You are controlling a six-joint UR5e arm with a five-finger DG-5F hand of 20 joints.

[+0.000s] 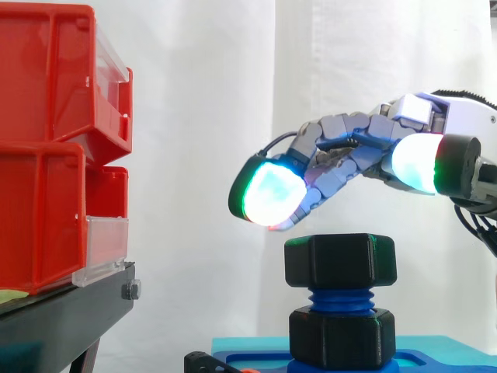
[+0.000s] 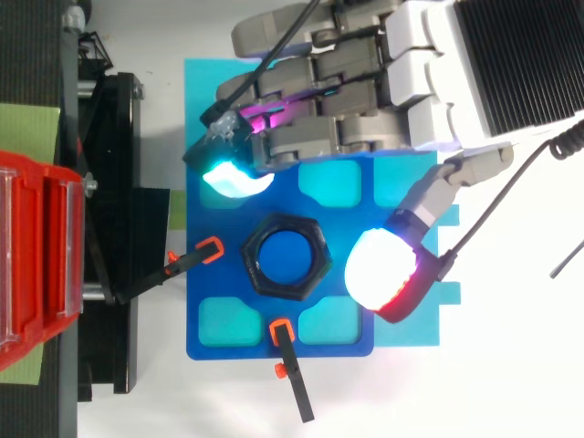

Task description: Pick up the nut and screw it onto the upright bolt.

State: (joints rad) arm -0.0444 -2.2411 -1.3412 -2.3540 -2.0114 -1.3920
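Note:
A black hex nut (image 1: 340, 259) (image 2: 285, 256) sits on top of the upright blue threaded bolt (image 1: 339, 298), above a second black nut (image 1: 342, 336) lower on the same bolt. The bolt stands on a blue base plate (image 2: 228, 338). My hand (image 1: 365, 151) (image 2: 365, 100) hovers just above the top nut without touching it, fingers stretched toward the left and only slightly bent, glowing pads (image 1: 269, 194) facing each other. The thumb pad (image 2: 383, 271) lies to the right of the nut in the top view. Nothing is held in the hand.
Red bins (image 1: 54, 148) are stacked on a black stand (image 1: 70, 311) at the left. Two black clamps with orange tips (image 2: 208, 249) (image 2: 282, 330) hold the blue plate, which lies on a cyan sheet (image 2: 205, 82).

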